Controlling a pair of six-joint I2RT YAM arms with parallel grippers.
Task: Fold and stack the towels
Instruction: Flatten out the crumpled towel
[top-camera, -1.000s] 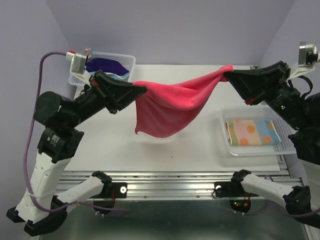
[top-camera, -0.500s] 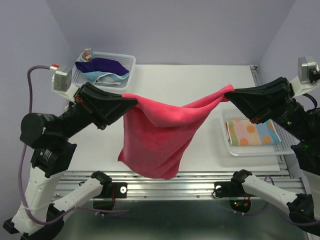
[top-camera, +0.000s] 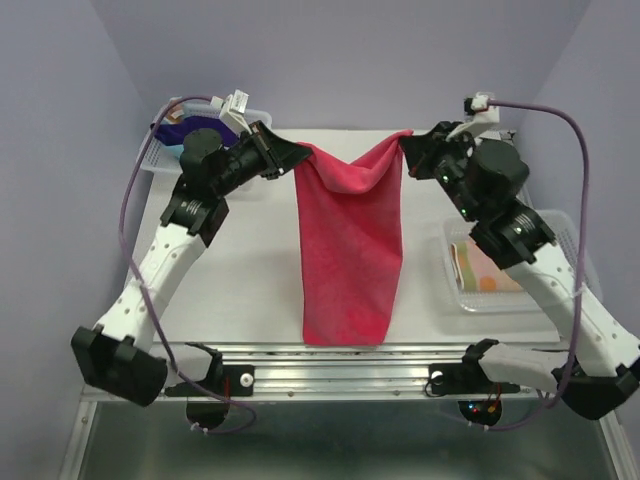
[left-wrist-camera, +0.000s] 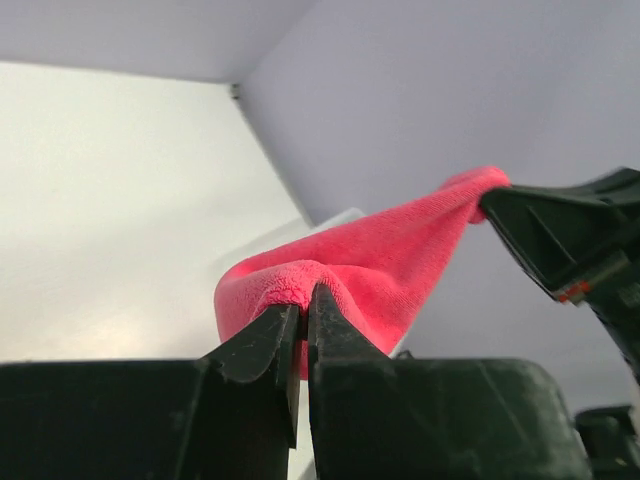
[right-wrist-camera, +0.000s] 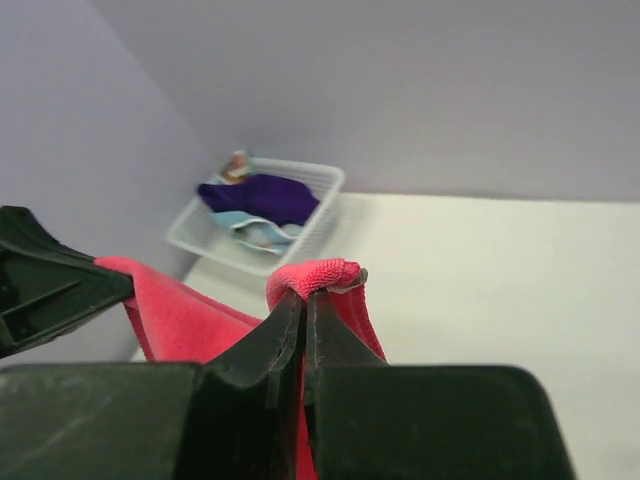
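Pink, fluffy-napped cloth: the pink towel (top-camera: 350, 250) hangs in a long limp sheet above the table (top-camera: 240, 280), its top edge sagging in a V, its hem reaching toward the table's near edge. The left gripper (top-camera: 297, 156) and right gripper (top-camera: 404, 148) each clamp a bunched top corner over the table's far side, probably so gravity smooths it flat for folding.

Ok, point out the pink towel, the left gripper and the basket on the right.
pink towel (top-camera: 350, 250): top view, middle of the hanging cloth.
left gripper (left-wrist-camera: 305, 300): left wrist view, between its fingertips.
right basket (top-camera: 495, 301): top view, near wall.
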